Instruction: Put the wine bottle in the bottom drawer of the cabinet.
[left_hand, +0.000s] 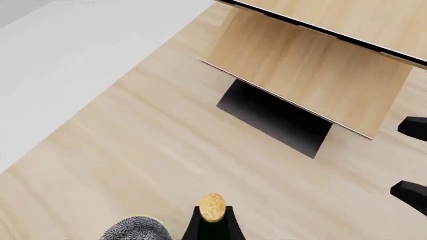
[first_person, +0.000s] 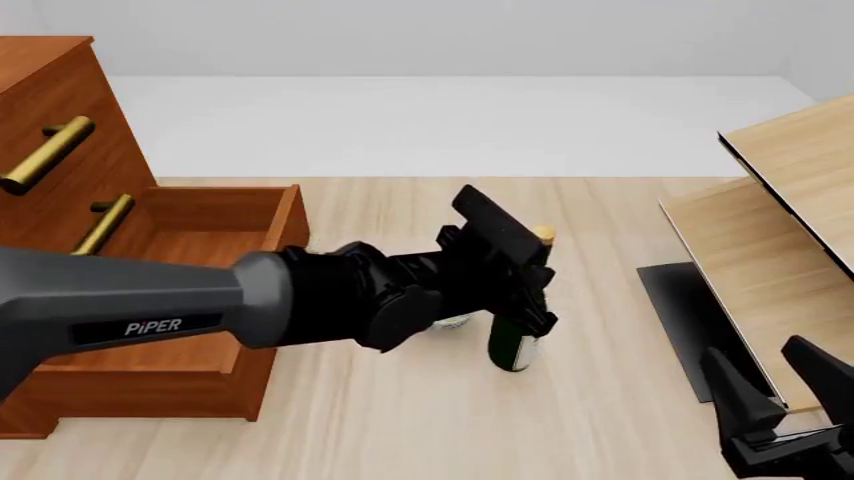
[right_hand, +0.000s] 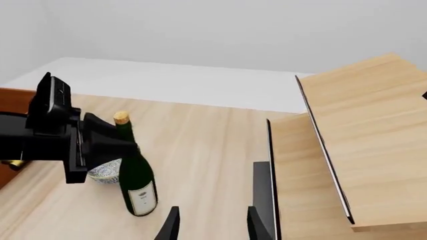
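A pale wooden table (first_person: 400, 420) is set against a plain white wall. The left gripper (right_hand: 110, 142) is seen closed about the neck of the wine bottle (right_hand: 137, 175), just under the cork (right_hand: 121, 118); the bottle stands upright on the table, a speckled bowl (right_hand: 105, 171) just behind it. Further out, the bottom drawer (first_person: 200, 260) is pulled open from the cabinet (first_person: 54, 130) at the left, apart from the bottle. The right gripper (first_person: 778, 392) hangs idle with fingers spread, beside a light-wood structure (first_person: 787, 230). The grasp appears to be made; next, the bottle would need to be lifted clear of the bowl and carried over the drawer's wall before being lowered inside.
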